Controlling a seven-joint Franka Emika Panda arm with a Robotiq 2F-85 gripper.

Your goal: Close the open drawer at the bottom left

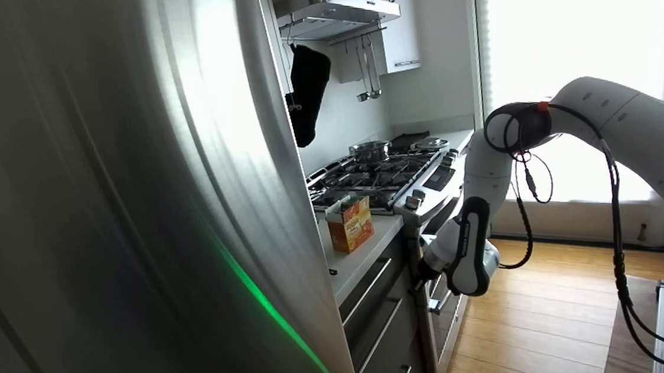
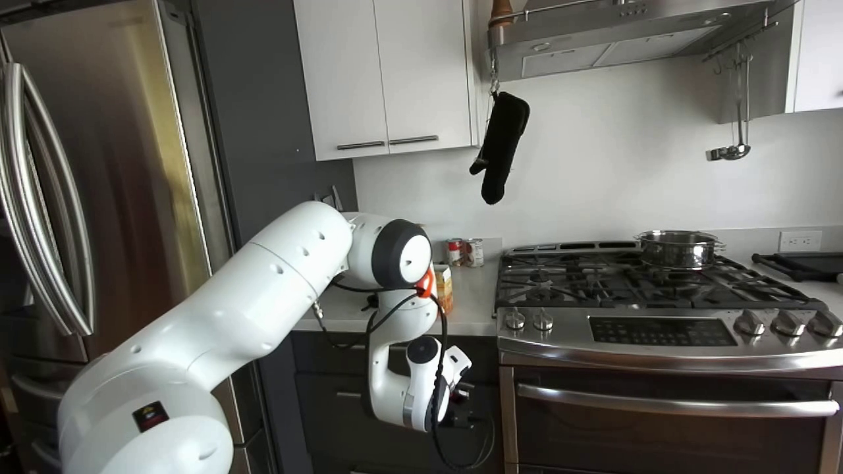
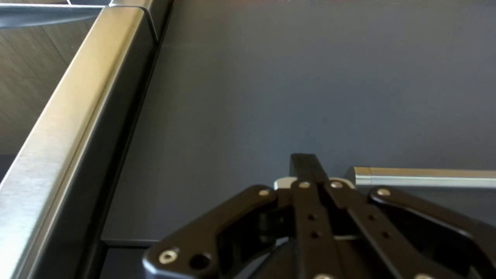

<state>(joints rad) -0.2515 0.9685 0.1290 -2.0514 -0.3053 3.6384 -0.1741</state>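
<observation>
The wide grey drawer front (image 3: 252,97) fills most of the wrist view; its long bar handle (image 3: 422,178) shows at the lower right. I take it as the middle front of the cabinet in both exterior views (image 1: 396,334) (image 2: 332,424). It looks flush with the cabinet; no light wood inside and no pots or lids show. My gripper (image 3: 306,162) is shut and empty, its fingertips together, pointing at the front beside the handle's end. In both exterior views the gripper (image 1: 421,281) (image 2: 466,419) is near the cabinet's stove-side edge. I cannot tell whether the tips touch the front.
The stove (image 2: 658,342) stands right beside the cabinet; its steel side edge (image 3: 69,116) runs along the left of the wrist view. The fridge (image 2: 118,164) stands on the cabinet's far side. An orange box (image 1: 352,226) stands on the counter. A pot (image 2: 678,250) sits on the stove.
</observation>
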